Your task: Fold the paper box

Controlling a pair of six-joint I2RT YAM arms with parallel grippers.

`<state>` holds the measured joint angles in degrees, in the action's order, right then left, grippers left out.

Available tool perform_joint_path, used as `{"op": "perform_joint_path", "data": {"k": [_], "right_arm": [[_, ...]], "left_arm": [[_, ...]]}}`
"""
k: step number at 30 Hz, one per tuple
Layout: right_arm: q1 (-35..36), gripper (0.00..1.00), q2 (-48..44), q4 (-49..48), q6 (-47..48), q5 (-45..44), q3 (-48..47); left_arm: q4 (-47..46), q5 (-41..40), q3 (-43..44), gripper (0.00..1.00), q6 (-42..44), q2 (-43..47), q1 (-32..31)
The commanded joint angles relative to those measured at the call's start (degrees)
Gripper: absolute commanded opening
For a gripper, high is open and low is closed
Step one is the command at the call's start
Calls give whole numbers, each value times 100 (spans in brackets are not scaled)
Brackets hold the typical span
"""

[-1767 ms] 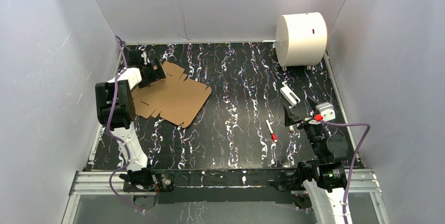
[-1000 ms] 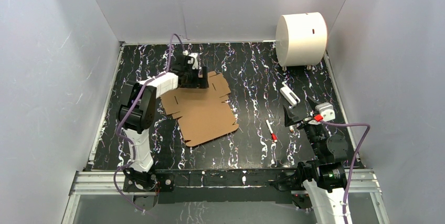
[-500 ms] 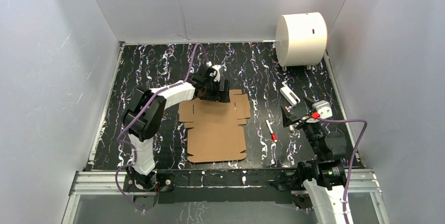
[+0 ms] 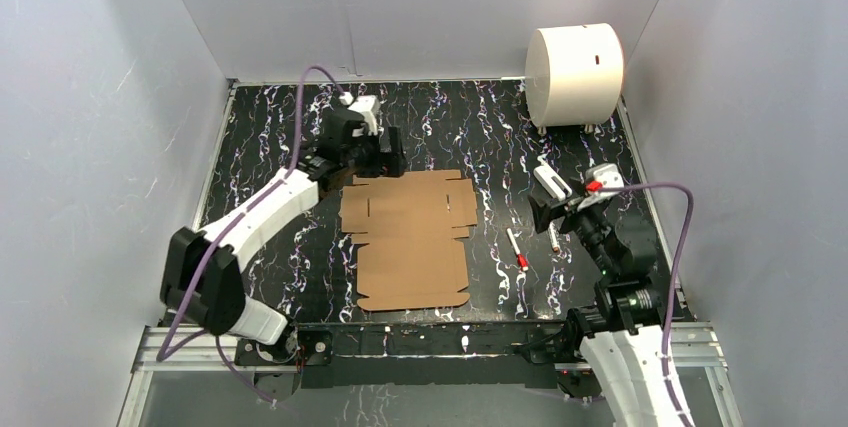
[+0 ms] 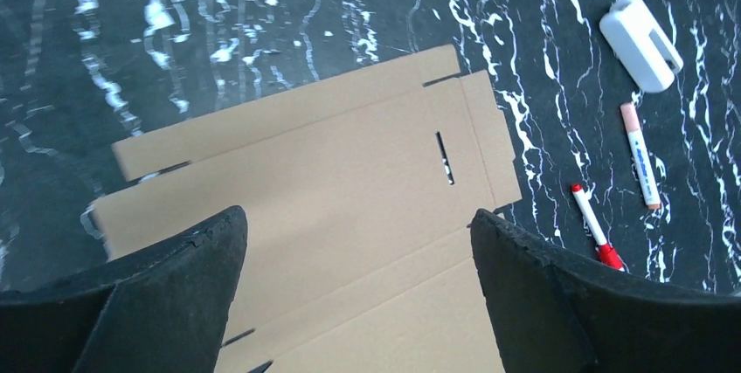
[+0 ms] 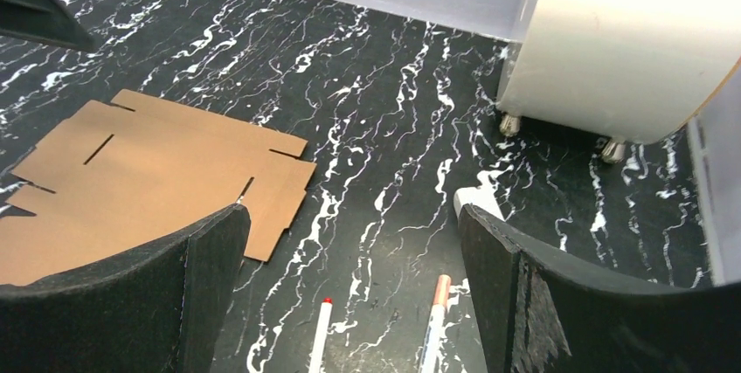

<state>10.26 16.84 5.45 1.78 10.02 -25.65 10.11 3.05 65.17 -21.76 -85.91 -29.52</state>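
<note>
1. My bench point(image 4: 480, 127) is glossy black with white, marble-like veins.
2. A smooth white cylinder point(image 4: 573, 74) lies on its side in the far right corner.
3. The paper box point(image 4: 410, 237), matte brown cardboard with notched flaps and slits, lies flat mid-bench, reaching toward the near edge.
4. My left gripper point(image 5: 356, 220) hangs over the box's far edge, jaws wide and empty.
5. My right gripper point(image 6: 351, 216), near the right edge, is also spread wide and empty.
6. A white plastic block point(image 4: 552, 181), a pale marker point(image 4: 553, 238) and a red-capped marker point(image 4: 516, 248) lie right of the box.
</note>
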Motion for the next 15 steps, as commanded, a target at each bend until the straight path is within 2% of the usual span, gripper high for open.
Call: {"op": "perform_joint_path", "data": {"k": [1,10,15], "right_arm": [[24,99,755,249,-457,69,-664],[28,99,2730,1087,-1324,-35,-1646],[26,99,4011,1695,-1920,20,-2274]], "left_arm": [[394,-52,-441,96,-132,722,518],[411,920,-1397,96,-205,1428,1912],[288,1037,-1678,96,-453,1514,2316]]}}
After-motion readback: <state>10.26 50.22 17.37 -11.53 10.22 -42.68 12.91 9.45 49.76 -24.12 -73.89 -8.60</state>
